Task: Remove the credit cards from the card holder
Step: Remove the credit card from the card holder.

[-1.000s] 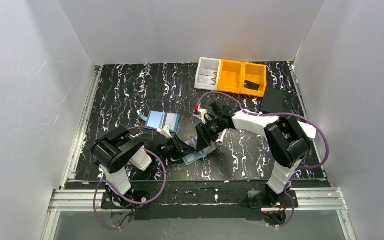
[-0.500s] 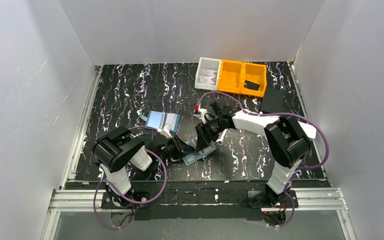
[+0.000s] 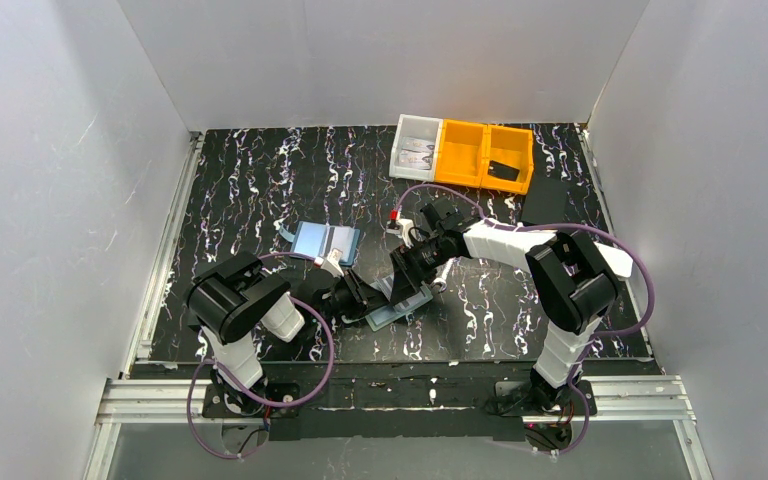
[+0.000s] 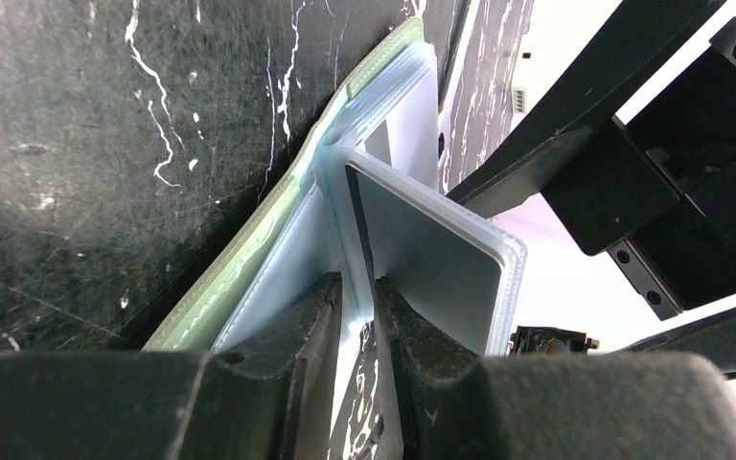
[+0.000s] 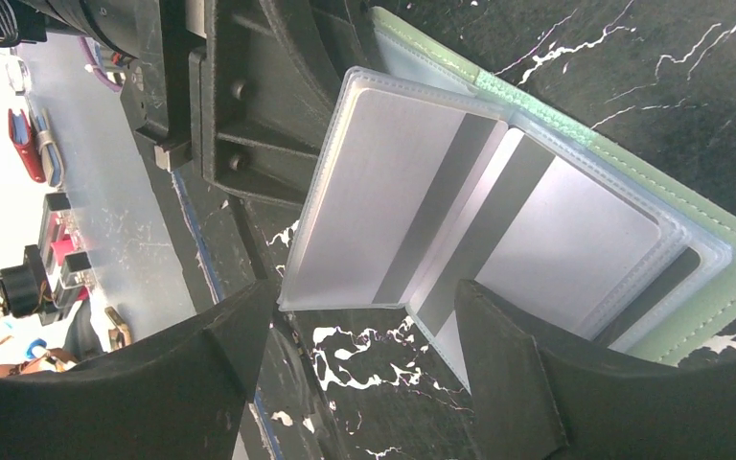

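Observation:
The card holder [image 3: 402,306], sage-green [image 5: 728,278] with clear inner sleeves, lies open on the table between my two grippers. My left gripper [image 4: 356,309] is slightly open behind one clear sleeve and holds it upright off the green cover [image 4: 249,254]. Grey-blue credit cards with a dark stripe sit in the sleeves, one in the raised sleeve [image 5: 383,220] and one in the flat sleeve [image 5: 585,230]. My right gripper [image 5: 364,359] hangs open just off the near edge of those sleeves, with that edge and the table showing between its fingers [image 5: 513,369]. From above, the two grippers [image 3: 365,295] [image 3: 407,283] nearly meet over the holder.
A light-blue flat rectangle with a dark stripe [image 3: 325,242] lies left of the grippers. A white bin [image 3: 415,147] and orange bins [image 3: 483,157], one holding a black piece [image 3: 503,170], stand at the back. White walls close in both sides and the back.
My right gripper's jaws have opened wider. Both arms and the card holder have stayed almost where they were.

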